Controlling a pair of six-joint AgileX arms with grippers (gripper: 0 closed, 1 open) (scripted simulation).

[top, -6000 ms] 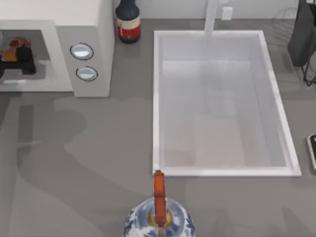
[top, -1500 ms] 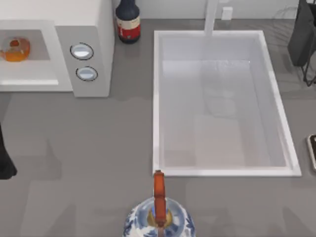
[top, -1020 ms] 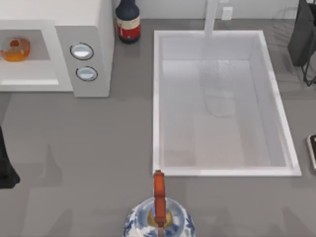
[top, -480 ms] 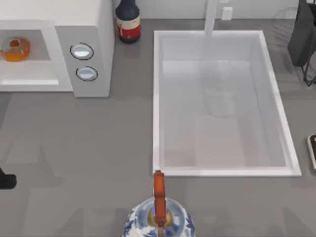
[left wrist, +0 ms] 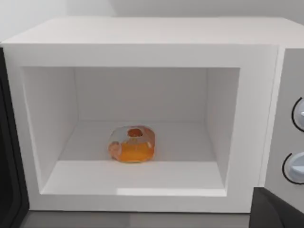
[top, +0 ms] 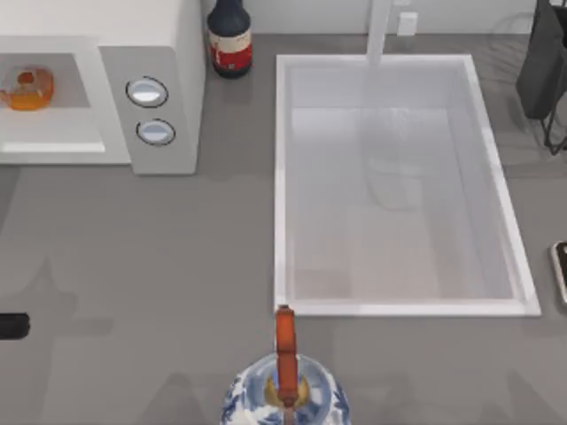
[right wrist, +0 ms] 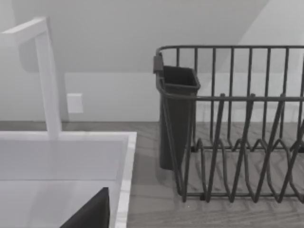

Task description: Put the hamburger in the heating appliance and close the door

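Note:
The hamburger [top: 27,87] lies alone on the floor of the heating appliance [top: 151,53], a white microwave at the table's far left. From the left wrist, the hamburger [left wrist: 132,144] sits mid-cavity with the opening of the heating appliance [left wrist: 142,35] uncovered. A dark upright strip [left wrist: 8,156] borders one side of the opening; I cannot tell whether it is the door. My left arm [top: 11,326] pokes in at the left table edge, well in front of the microwave. A dark corner of my left gripper [left wrist: 278,209] shows. My right gripper [right wrist: 90,213] shows as a dark wedge by the sink corner.
A big white sink [top: 282,177] fills the middle and right. A dark bottle [top: 229,37] stands beside the microwave. A blue-and-white kettle [top: 283,390] sits at the front edge. A wire dish rack [right wrist: 228,123] with a dark cup stands at the far right.
My left gripper has let go of the hamburger inside the cavity and pulled out. Over the last second the arm slid toward the front-left, mostly past the table's left edge.

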